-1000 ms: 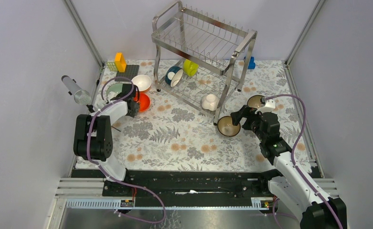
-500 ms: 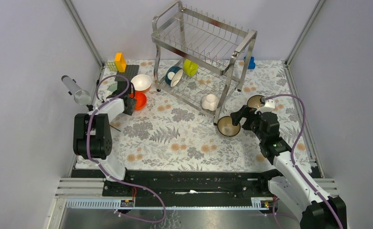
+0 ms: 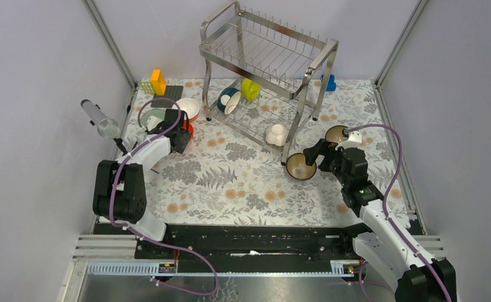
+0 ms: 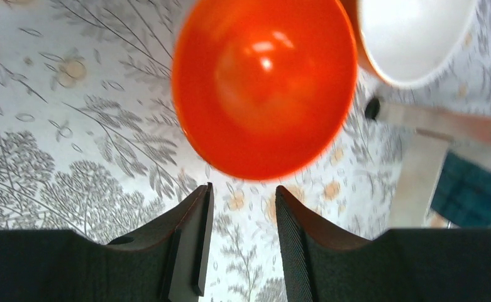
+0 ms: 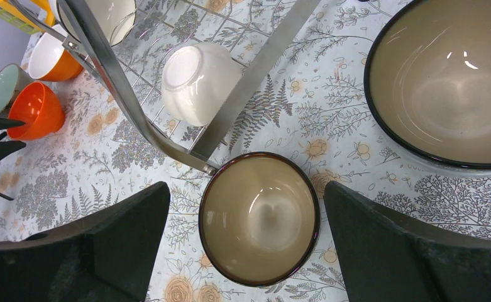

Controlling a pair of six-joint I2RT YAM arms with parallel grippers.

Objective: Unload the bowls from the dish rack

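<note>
Steel rack (image 3: 264,56) noted at the far middle of a floral cloth (image 3: 230,182). Three bowls are lodged in its lower tier: a blue bowl (image 3: 228,99) and a yellow-green bowl (image 3: 251,89) on edge at the far end, a white bowl (image 3: 276,134) upside down at the near end. Left of the rack, a white-lined bowl (image 3: 187,109) and a pale green bowl (image 3: 153,117) are set on the cloth, with the left gripper (image 3: 181,133) held just in front of them. Right of the rack, a near brown bowl (image 3: 300,167) is seen just beside the rack's near foot. A far brown bowl (image 3: 336,133) is partly hidden behind the right arm. The right gripper (image 3: 315,160) is pointed at the near one.

Left wrist: an orange bowl (image 4: 261,82) is seen upright on the cloth, the white-lined bowl close beside it. The fingers (image 4: 195,239) are parted, cloth is seen between them, and nothing is gripped. The orange rim lies just beyond the tips.

Right wrist: the near brown bowl is seen upright between fingers (image 5: 104,245) spread wide. Cloth shows on either side of it, so it is not gripped. The white bowl is seen resting on the lower tier's wires.
</note>
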